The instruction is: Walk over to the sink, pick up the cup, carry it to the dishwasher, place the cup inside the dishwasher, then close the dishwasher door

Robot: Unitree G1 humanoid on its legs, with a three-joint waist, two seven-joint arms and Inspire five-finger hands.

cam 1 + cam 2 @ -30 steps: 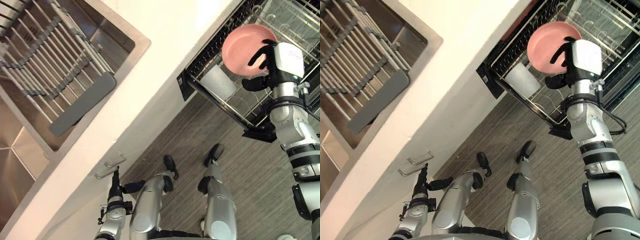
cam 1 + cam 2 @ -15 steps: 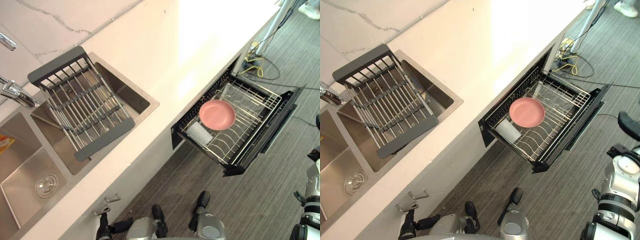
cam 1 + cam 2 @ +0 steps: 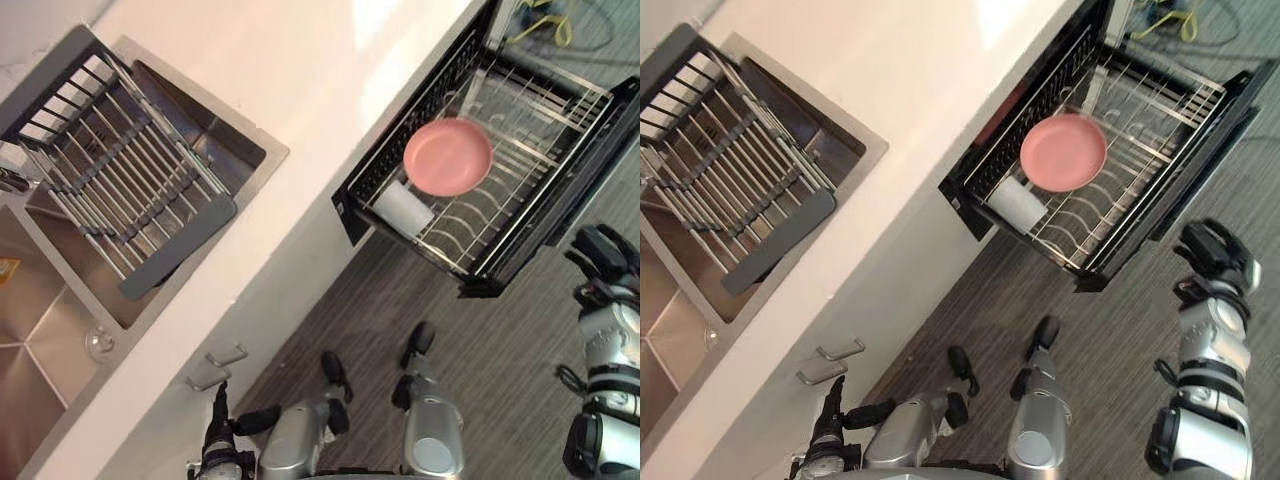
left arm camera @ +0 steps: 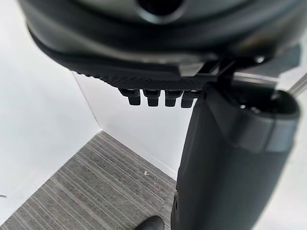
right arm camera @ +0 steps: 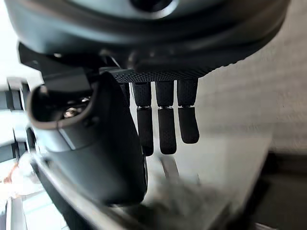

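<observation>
Left eye view: the white cup [image 3: 403, 207], a plain cylinder, lies on its side in the wire rack [image 3: 530, 110] of the open black dishwasher [image 3: 575, 195], upper right of the frame. It sits just beside a round pink plate [image 3: 448, 156]. The right hand [image 3: 603, 258] hangs at the right edge, well apart from the cup. Its fingers [image 5: 167, 129] are partly curled, side by side, holding nothing. The left hand [image 3: 219, 430] shows at the bottom left, far from the cup, its fingers [image 4: 153, 96] extended and empty. A pale smooth counter [image 3: 300, 90] crosses the frame. A slatted grey drainer [image 3: 110, 190] spans the steel sink [image 3: 40, 300], upper left.
</observation>
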